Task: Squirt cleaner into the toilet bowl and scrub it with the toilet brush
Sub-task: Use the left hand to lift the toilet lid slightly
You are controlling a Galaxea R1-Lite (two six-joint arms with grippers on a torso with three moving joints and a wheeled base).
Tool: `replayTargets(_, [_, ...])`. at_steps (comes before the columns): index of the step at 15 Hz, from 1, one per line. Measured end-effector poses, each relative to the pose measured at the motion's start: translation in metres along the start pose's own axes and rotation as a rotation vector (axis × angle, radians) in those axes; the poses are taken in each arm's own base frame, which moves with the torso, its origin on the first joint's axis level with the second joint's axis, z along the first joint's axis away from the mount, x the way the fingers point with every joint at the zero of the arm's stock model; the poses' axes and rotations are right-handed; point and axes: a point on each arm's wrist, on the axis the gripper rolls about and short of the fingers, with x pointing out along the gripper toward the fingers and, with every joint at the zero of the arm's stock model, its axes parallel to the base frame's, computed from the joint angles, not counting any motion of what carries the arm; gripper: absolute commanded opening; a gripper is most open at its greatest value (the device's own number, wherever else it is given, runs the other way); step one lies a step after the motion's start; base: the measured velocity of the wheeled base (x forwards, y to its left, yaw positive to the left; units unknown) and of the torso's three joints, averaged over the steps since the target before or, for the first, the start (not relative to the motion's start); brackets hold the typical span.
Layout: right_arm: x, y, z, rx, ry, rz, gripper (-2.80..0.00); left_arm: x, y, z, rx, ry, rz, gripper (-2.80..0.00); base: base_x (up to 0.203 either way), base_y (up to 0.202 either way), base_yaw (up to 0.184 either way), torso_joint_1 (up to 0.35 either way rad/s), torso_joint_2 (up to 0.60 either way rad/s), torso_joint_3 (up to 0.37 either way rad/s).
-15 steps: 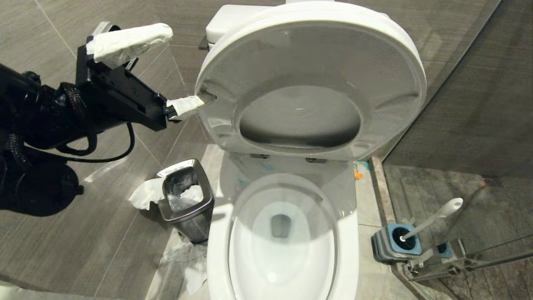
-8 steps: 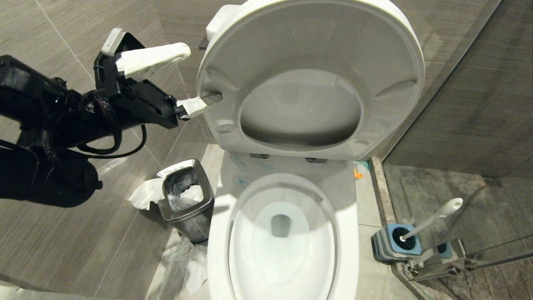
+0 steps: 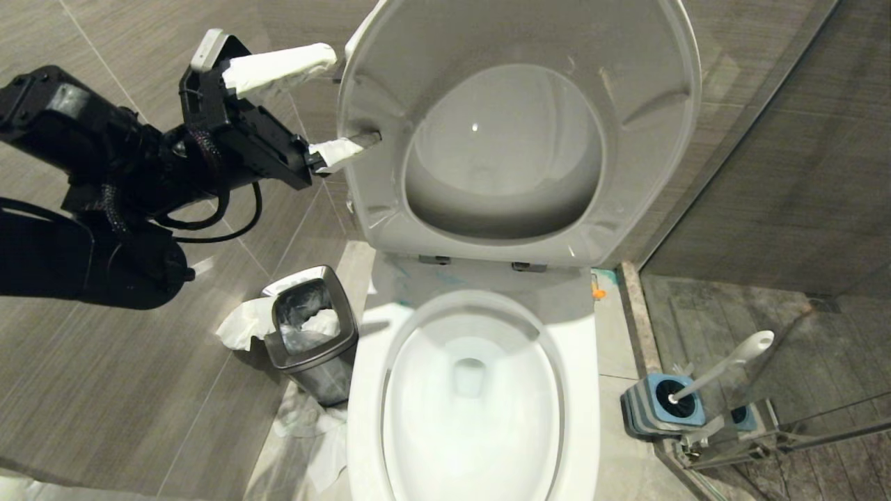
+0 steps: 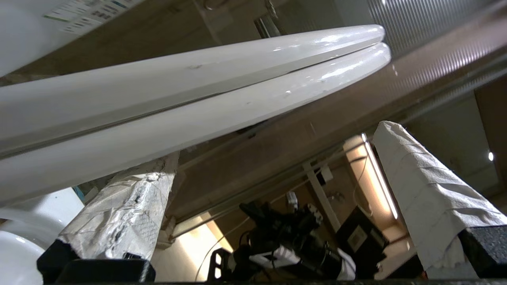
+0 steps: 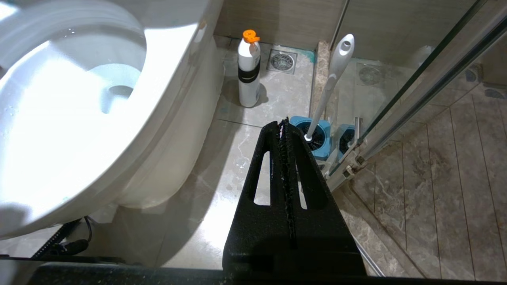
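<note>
White bottle [image 5: 249, 75] (perhaps cleaner) shows fully only in right-wrist view.

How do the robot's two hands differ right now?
The left hand is wide open, its fingers wrapped in white paper, up at the raised lid; the right hand is shut, with bare black fingers. The left has one finger under the lid's edge; the right holds nothing and hangs low over the floor near the brush. Both have black bodies.
</note>
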Motion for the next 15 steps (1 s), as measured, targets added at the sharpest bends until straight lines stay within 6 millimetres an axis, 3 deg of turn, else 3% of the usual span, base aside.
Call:
replayTargets(8, [0.000,0.000,0.000,0.000,0.000,-0.001,-2.80,0.017,0.030,0.020,-0.248,-0.154,0.153,0.00,0.000,0.000,0.000,0.000,0.00,0.000])
replayTargets(15, [0.000,0.000,0.000,0.000,0.000,0.000,-2.80,0.031,0.042,0.024,-0.209,-0.210,0.176,0.00,0.000,0.000,0.000,0.000,0.00,0.000])
